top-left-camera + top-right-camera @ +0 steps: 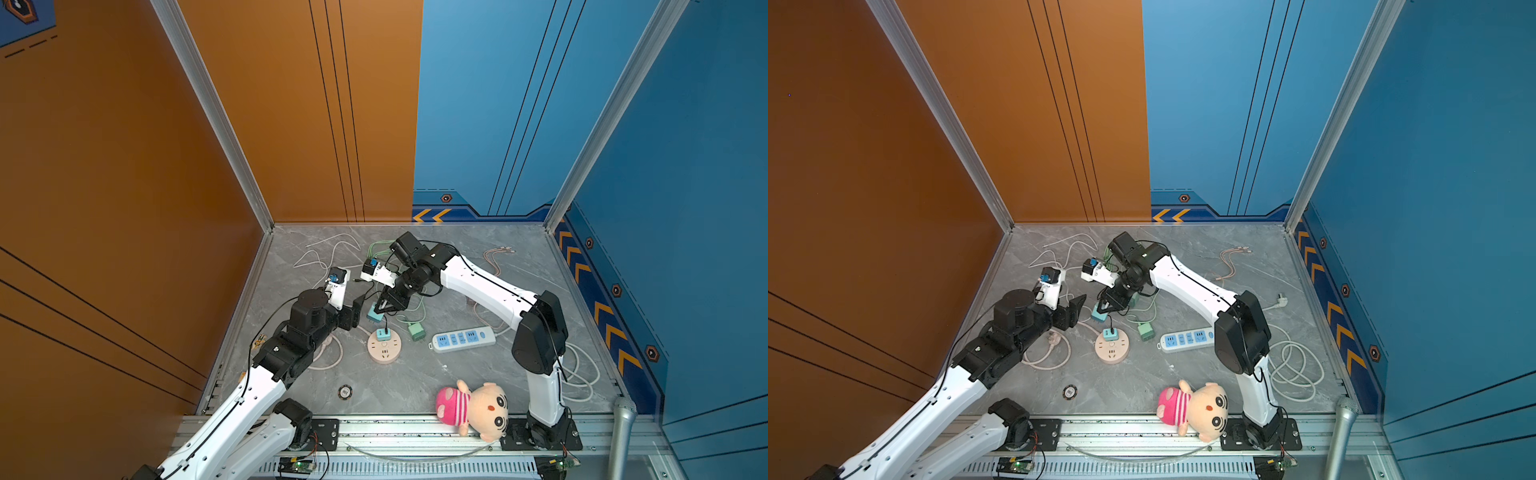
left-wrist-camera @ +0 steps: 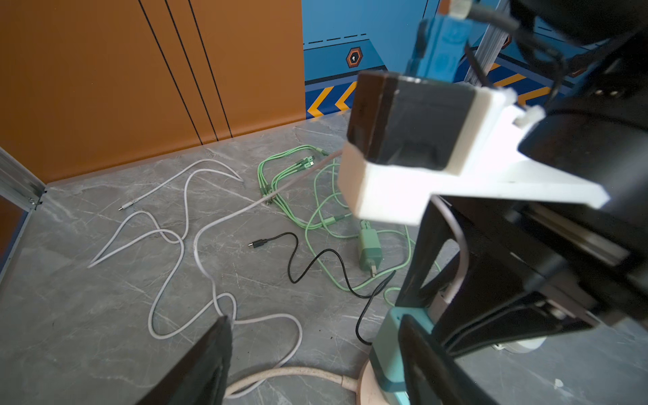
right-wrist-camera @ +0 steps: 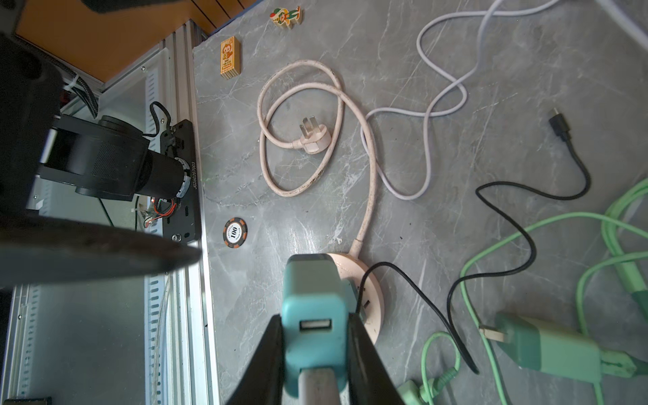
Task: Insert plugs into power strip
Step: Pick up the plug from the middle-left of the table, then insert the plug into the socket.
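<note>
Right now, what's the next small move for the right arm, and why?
Probably ease the right end effector, shut on the teal cube-shaped adapter, over a free socket of the round pink power strip. The adapter hangs beside the strip, not seated; a second teal adapter already fills one socket.

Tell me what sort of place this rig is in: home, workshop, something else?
Most likely a staged robot test booth, not a home: printed orange and blue wall panels in aluminium framing, arms bolted to a front rail, and props like a plush doll and poker chip.
</note>
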Available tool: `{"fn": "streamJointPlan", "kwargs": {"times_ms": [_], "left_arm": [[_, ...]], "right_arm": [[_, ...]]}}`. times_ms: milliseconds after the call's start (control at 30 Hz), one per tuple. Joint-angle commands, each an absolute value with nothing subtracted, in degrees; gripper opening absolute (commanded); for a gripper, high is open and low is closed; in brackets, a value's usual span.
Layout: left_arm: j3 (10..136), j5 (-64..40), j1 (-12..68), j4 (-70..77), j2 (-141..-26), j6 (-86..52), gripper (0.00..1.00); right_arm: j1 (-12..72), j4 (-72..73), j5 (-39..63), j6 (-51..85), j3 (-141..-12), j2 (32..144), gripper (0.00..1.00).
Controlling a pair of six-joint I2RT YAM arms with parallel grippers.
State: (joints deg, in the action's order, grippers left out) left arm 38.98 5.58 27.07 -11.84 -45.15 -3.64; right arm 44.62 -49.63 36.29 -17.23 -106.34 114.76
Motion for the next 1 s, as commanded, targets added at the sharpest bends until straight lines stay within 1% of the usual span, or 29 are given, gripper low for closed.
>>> {"fn": "streamJointPlan", "kwargs": {"times_ms": [0,167,333,500,733,967], "left_arm": [[38.1,7.1,26.1,-12.7,-45.5,-6.0,0.75],[38.4,9.1,24.8,-13.8,-45.5,-7.1,0.75],[38.2,10.2,23.9,-14.5,-45.7,-8.6,0.75],[38.2,9.9,23.7,-15.0,-46.9,-9.4,0.75],[38.3,9.4,23.4,-15.2,-48.0,-9.7,0.75],[38.2,9.4,23.2,-15.2,-48.6,-9.8,0.75]], "right_arm": [[45.3,-52.2,34.2,-19.6,-107.5,112.1,0.0],[46.1,-52.7,32.8,-21.3,-104.4,108.1,0.0],[49.4,-52.7,24.9,-24.6,-98.2,103.0,0.0],[53.5,-52.7,20.3,-27.4,-94.5,99.5,0.0],[58.6,-51.3,10.5,-29.5,-90.1,99.6,0.0],[59.8,-44.5,7.2,-31.5,-87.5,100.9,0.0]]}}
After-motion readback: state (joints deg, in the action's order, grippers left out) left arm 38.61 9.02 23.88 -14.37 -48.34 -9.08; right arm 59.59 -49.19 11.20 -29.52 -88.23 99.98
